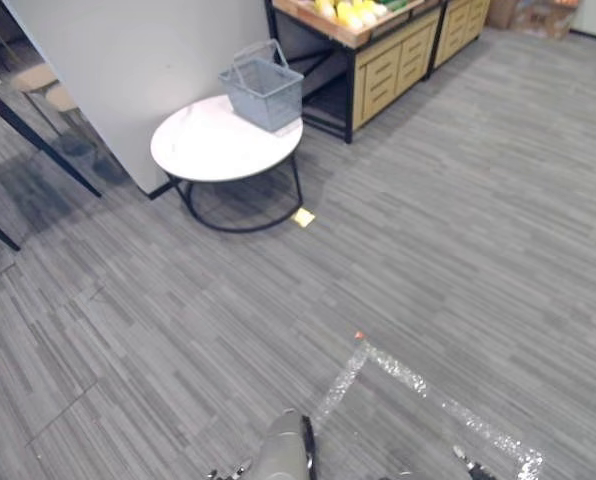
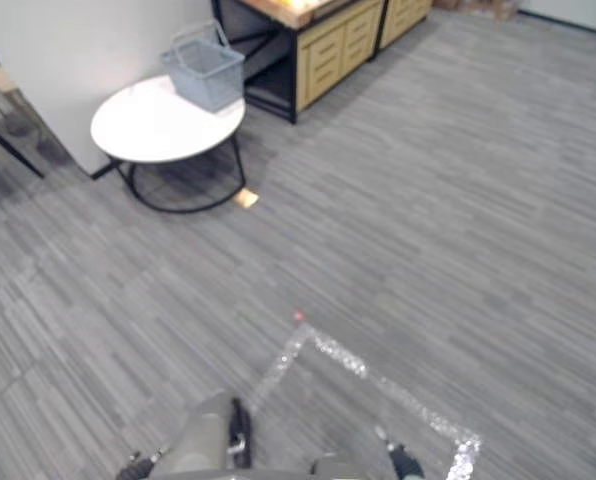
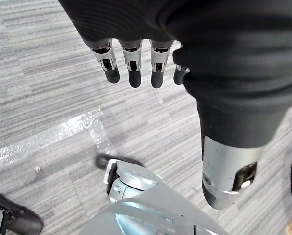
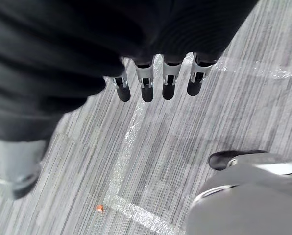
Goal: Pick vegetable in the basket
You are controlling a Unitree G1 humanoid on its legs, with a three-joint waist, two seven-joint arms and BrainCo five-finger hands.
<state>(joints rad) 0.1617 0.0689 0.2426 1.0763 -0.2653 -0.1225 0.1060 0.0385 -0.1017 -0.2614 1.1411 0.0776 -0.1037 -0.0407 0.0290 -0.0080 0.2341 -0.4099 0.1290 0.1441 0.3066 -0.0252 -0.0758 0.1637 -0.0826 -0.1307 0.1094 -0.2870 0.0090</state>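
Most of what lies ahead is grey striped floor (image 1: 458, 200), a wide open stretch between the robot and everything the task needs, so my guess is that walking comes before any reaching. At the far side a pale wall (image 1: 128, 60) juts out. Beside it is a wooden stand (image 1: 388, 55) with drawer fronts, its top serving as a display shelf.

A round white table (image 1: 208, 145) on a black wire frame sits just in front of the wall and near the stand, probably so that picked goods have only a short way to go. A corner of silvery tape (image 1: 428, 390) is stuck to the floor close to the robot, likely a mark for a standing spot.

The grey wire basket (image 1: 263, 90) rests on the table's far edge, on the side nearest the stand, with its handles up. It looks empty, so nothing has been gathered yet.

The left hand (image 3: 134, 68) and the right hand (image 4: 147, 83) both hang over the floor with fingers straight and loose, holding nothing, which suits walking.

The yellow vegetables (image 1: 348, 12) lie piled on top of the stand, well apart from both hands. I cannot tell what kind they are.

A small yellow scrap (image 1: 303, 216) lies on the floor by the table's foot.
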